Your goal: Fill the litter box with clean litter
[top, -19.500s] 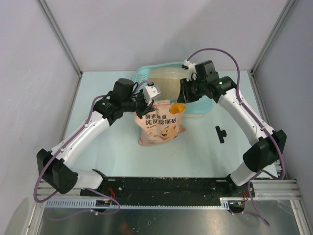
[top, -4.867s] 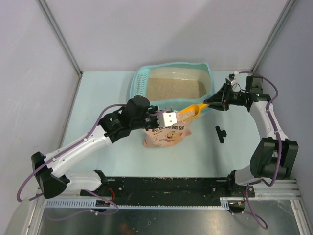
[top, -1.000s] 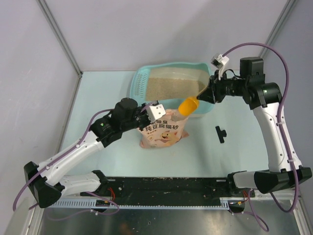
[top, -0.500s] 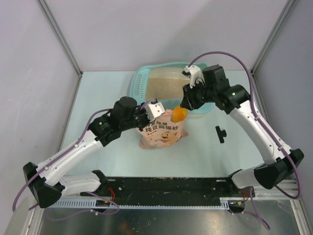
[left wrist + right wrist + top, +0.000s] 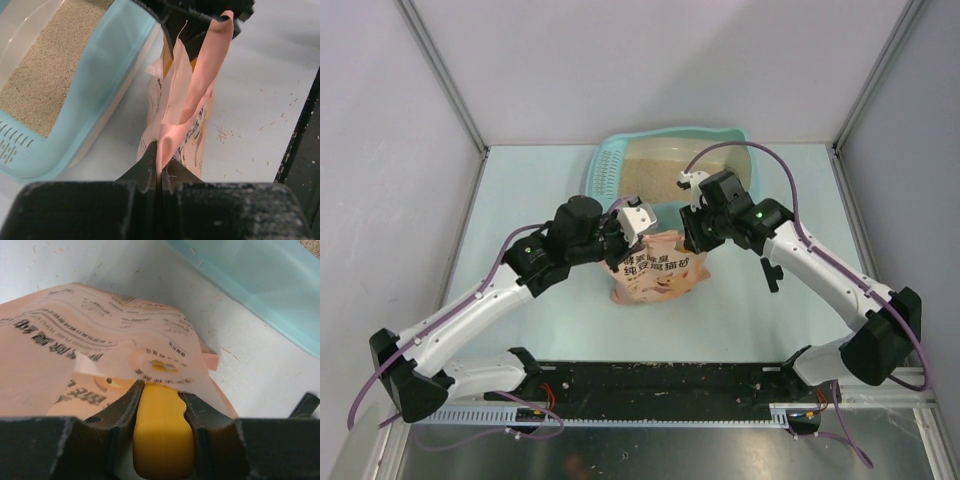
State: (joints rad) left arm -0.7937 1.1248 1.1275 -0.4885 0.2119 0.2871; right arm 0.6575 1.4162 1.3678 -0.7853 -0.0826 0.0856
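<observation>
Seen from the top, the litter box [image 5: 598, 172] is sitting at the upper centre of the frame on the table [image 5: 520, 200], with its slotted grid end toward the left. The clean litter [image 5: 655, 176] is lying inside it as a beige layer. The pink bag [image 5: 655, 272] is standing just below the box, in the middle of the frame. The left end effector [image 5: 623, 232] is meeting the bag's upper left edge, and the right end effector [image 5: 692, 236] is pressing in at its upper right, over the mouth. A small black part [image 5: 770, 272] is lying on the table to the right of the bag, apart from it.

In the left wrist view, the left end effector is pinching a fold of the bag's top edge at the lower centre, jaws closed narrow on the film. The litter box is filling the upper left, with litter showing inside.

In the right wrist view, the right end effector is gripping the handle of the orange scoop [image 5: 161, 435] between its jaws. The scoop's far end is disappearing under the bag's lip. The box's teal wall is crossing the upper right corner.
</observation>
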